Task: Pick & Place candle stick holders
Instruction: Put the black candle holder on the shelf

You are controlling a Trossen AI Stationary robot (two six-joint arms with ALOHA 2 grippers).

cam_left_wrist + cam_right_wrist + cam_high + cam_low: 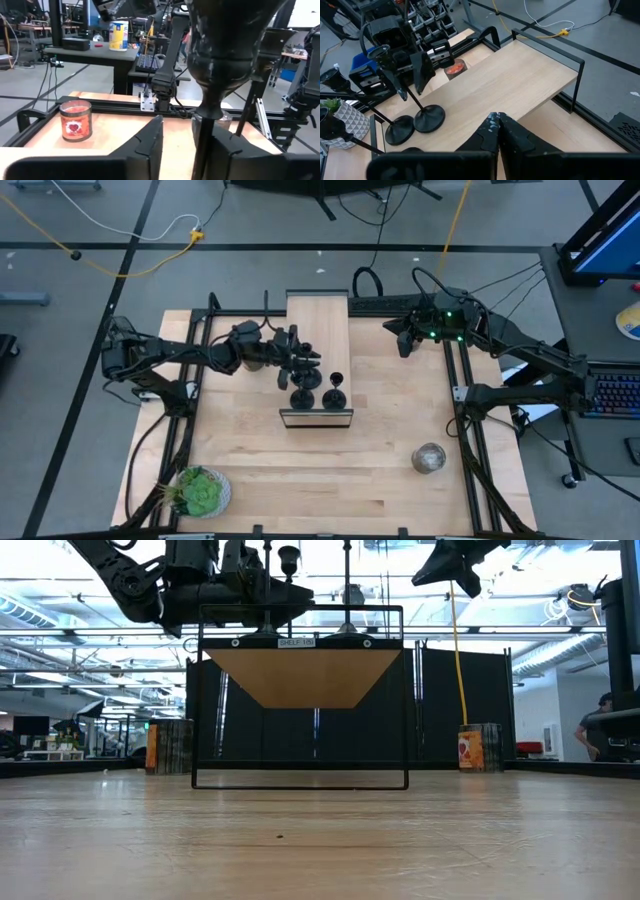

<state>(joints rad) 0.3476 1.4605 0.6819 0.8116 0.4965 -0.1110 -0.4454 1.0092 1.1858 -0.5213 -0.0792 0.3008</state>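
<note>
Left gripper (293, 358) sits over the shelf (318, 320), fingers parted around a stem; we can't tell if they pinch. We see three black candle stick holders (303, 397) there: round bases, thin stems, cup tops. Right gripper (403, 340) hangs pressed together.

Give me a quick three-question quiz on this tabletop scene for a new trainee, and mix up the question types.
1. True or false: the right gripper holds a candle stick holder.
2. How many candle stick holders stand on the wooden shelf? A one, B three, C five.
3. Which gripper is around a holder's stem?
Key: 1 false, it is shut and empty, away from the shelf. 2 B. 3 the left gripper.
</note>
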